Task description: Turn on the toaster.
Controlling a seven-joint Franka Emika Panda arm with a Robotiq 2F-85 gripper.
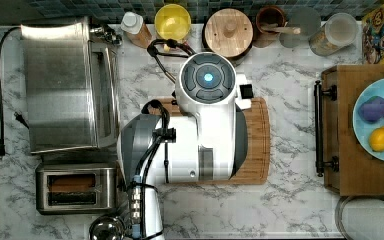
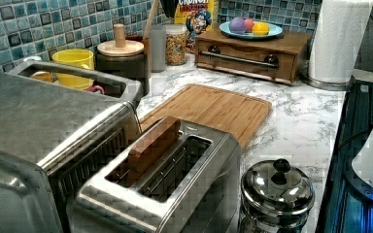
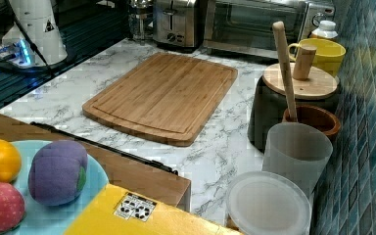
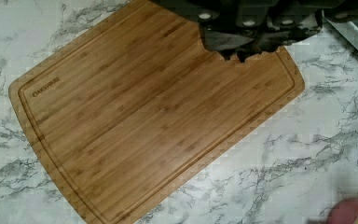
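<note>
- While the arm (image 1: 207, 125) hangs above the bamboo cutting board (image 4: 154, 116), its gripper (image 4: 242, 46) shows as a dark mass (whether the fingers are apart, I cannot tell).
- The toaster (image 1: 76, 188) stands at the countertop's (image 1: 260, 210) front-left corner in the top view, beside the toaster oven (image 1: 67, 85), bread (image 2: 153, 143) in one slot.

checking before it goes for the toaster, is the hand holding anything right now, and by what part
Nothing is held. In the wrist view the hand hangs above the bare cutting board with nothing between its fingertips; the toaster stands apart, untouched.
</note>
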